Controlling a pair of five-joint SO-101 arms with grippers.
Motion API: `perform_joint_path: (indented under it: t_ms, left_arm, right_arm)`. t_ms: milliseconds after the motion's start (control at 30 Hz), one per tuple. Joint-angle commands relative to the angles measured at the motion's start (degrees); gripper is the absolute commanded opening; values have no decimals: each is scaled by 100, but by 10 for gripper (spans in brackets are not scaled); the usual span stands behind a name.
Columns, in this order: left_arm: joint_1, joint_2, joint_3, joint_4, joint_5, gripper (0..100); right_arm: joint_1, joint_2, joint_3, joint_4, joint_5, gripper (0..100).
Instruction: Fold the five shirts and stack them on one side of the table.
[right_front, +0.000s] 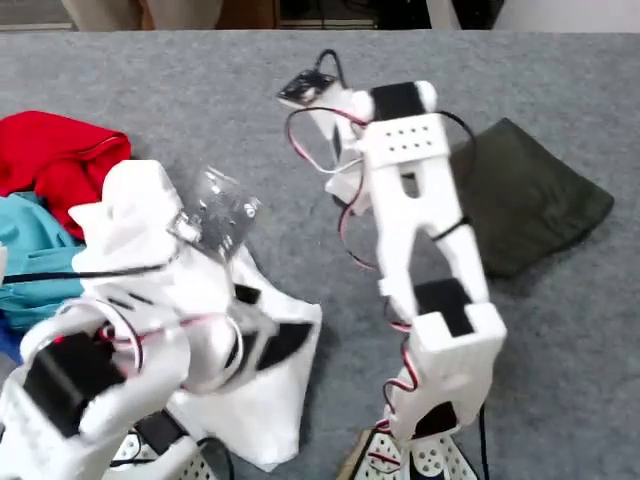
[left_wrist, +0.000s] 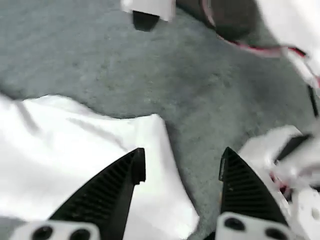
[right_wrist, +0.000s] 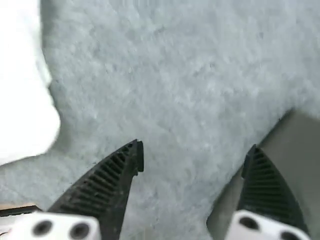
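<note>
A crumpled white shirt (right_front: 265, 400) lies at the table's front left, with my left arm (right_front: 150, 330) above it. My left gripper (left_wrist: 182, 160) is open and high over the shirt's corner (left_wrist: 150, 150); one finger is above the cloth, the other above bare table. A folded dark olive shirt (right_front: 520, 195) rests at the right. My right gripper (right_wrist: 195, 152) is open over grey table, between the white shirt's edge (right_wrist: 20, 100) and the dark shirt (right_wrist: 295, 145). Red (right_front: 55, 150) and teal (right_front: 35, 250) shirts are bunched at the far left.
The grey felt table (right_front: 200, 80) is bare across the back and at the front right. My right arm (right_front: 410, 200) stretches up the middle with loose red and white cables. A blue scrap of cloth (right_front: 8, 340) peeks out at the left edge.
</note>
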Motion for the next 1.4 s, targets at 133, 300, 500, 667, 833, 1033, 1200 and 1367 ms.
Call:
perform_joint_path:
  t_ms: [133,300,500,667,833,1033,1200,1367]
  left_arm:
    - [-4316,-804,352,53,-132,250]
    - [-6752,-1736,1521,35,-1152,254]
    - [-8009,-2510,2910,26,-2004,254]
    - [-8484,-2985,3244,-484,-2013,254]
    - [-8571,-3327,3508,-668,-2031,254]
    - [-8545,-3336,3499,-668,-2022,254]
    - [-8527,-3327,3499,-695,-2022,254]
    - [-8316,-3327,3622,-703,-2031,254]
  right_arm:
    - [-1596,699,-655,97,62,322]
    - [-2413,1851,-1033,97,18,322]
    - [-2949,3204,-1956,97,18,321]
    - [-3029,4066,-2457,114,18,274]
    - [-2615,4075,-2571,132,-105,8]
    - [-1622,3407,-2264,132,-264,4]
    - [-673,2308,-1182,132,-220,4]
    - [198,1042,259,123,352,4]
